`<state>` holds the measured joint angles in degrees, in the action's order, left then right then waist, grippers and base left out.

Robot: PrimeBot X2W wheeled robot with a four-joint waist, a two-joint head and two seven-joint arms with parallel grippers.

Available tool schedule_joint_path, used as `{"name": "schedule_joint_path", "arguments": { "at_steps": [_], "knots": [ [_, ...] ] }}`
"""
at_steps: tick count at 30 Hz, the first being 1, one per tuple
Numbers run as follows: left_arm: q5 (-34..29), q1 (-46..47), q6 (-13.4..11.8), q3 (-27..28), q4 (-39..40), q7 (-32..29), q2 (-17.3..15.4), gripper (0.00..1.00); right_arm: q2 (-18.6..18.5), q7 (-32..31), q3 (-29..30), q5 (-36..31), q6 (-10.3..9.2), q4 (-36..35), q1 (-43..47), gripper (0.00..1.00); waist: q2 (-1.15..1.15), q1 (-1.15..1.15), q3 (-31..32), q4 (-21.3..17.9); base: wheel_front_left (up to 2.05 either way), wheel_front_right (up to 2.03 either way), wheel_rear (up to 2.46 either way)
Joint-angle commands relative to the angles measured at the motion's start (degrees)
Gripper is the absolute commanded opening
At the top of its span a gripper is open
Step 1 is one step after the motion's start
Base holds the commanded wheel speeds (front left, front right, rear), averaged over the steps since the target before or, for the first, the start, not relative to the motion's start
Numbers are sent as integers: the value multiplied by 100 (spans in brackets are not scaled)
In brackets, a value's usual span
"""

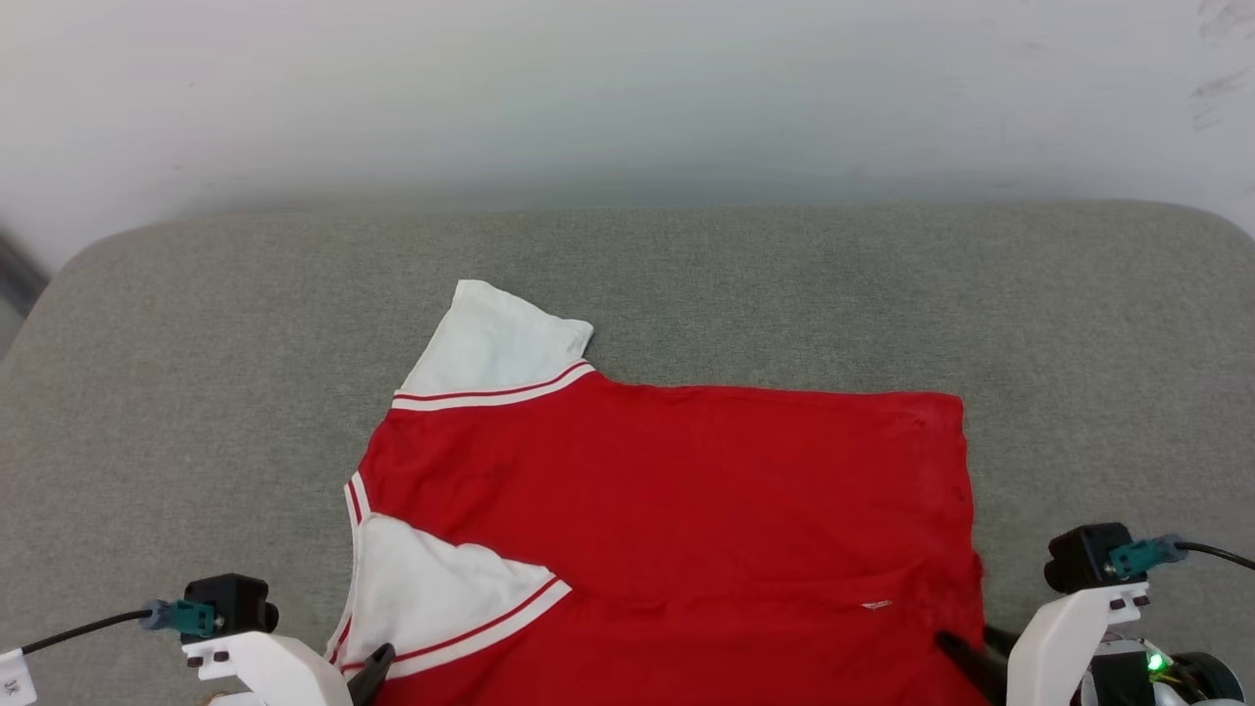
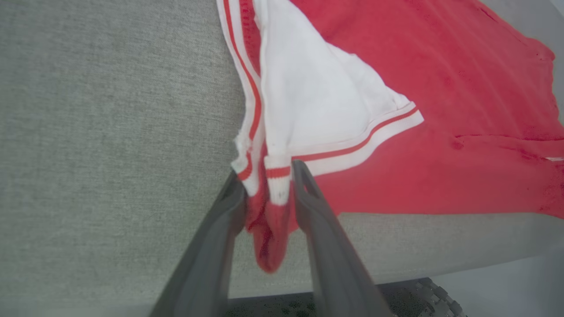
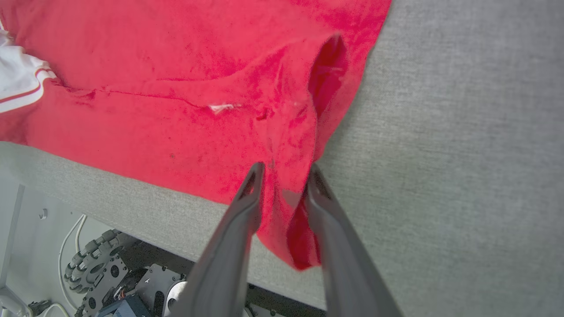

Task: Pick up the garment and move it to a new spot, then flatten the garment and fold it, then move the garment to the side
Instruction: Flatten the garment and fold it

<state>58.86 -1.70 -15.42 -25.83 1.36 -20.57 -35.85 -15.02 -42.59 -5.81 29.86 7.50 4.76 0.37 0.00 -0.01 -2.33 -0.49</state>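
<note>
The garment [image 1: 667, 490], a red T-shirt with white sleeves and striped trim, lies spread on the grey cushioned surface [image 1: 784, 284], collar end to the left. Its near edge stops short of the surface's front edge. One white sleeve [image 1: 490, 343] points away; the other [image 1: 431, 588] is folded in over the red body. My left gripper [image 2: 266, 169] stands open at the near left corner, with the striped trim and a red fold of the garment [image 2: 396, 66] hanging loosely between its fingers. My right gripper [image 3: 286, 167] is open at the near right hem corner, where the garment [image 3: 176, 66] droops between its fingers.
A pale wall [image 1: 627, 88] rises behind the grey surface. Bare grey room lies left, right and beyond the shirt. Below the front edge, the right wrist view shows my wheeled base [image 3: 97, 264] and cables. My left gripper [image 1: 377, 672] and right gripper [image 1: 976, 647] sit at the bottom corners.
</note>
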Motion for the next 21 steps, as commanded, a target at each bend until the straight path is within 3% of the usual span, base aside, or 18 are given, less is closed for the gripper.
{"name": "schedule_joint_path", "arguments": {
  "at_steps": [1, 2, 12, 21],
  "knots": [
    [11, 162, 83, 43, -164, 125, 53, 100, 18, 379, 26, -86, -3, -73, 70, 100, 0, 1, -26, -38, 0, 0, 0],
    [11, 162, 83, 43, -164, 125, 53, 100, 18, 379, 26, -86, -3, -73, 70, 100, 0, 1, -26, -38, 0, 0, 0],
    [-509, 872, 136, 386, -248, 1012, 32, 100, 247, 2528, 207, -796, -3, -508, -232, 100, 0, 1, -131, -373, 0, 0, 0],
    [-982, 2265, 220, 702, -309, 1620, 48, 100, 566, 4137, 355, -1446, -4, -896, -867, 100, 0, 1, -1109, -739, 0, 0, 0]
  ]
}}
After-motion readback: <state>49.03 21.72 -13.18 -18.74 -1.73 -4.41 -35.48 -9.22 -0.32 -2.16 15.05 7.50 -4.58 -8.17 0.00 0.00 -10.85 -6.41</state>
